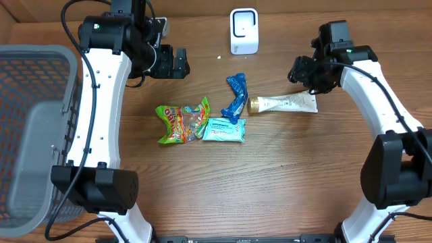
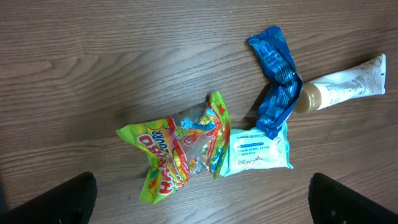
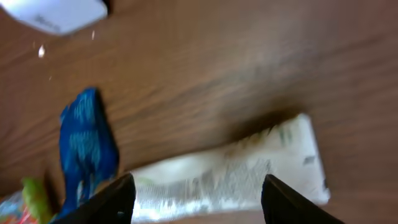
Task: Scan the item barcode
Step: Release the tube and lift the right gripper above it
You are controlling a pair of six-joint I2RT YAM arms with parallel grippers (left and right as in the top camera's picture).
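A white tube with a gold cap (image 1: 283,103) lies on the wooden table right of centre. My right gripper (image 1: 302,73) hovers just behind its flat end. In the blurred right wrist view the jaws (image 3: 199,202) stand open, and the tube (image 3: 230,174) lies on the table beneath them, not gripped. The white barcode scanner (image 1: 244,30) stands at the back centre, and its corner (image 3: 56,12) shows in the right wrist view. My left gripper (image 1: 179,64) is wide open and empty at the back left. The left wrist view has its fingertips (image 2: 46,199) at the bottom corners.
A blue wrapper (image 1: 236,94), a teal wipes pack (image 1: 224,129) and a green candy bag (image 1: 182,121) lie clustered at the table's centre, left of the tube. A grey mesh basket (image 1: 27,135) fills the left edge.
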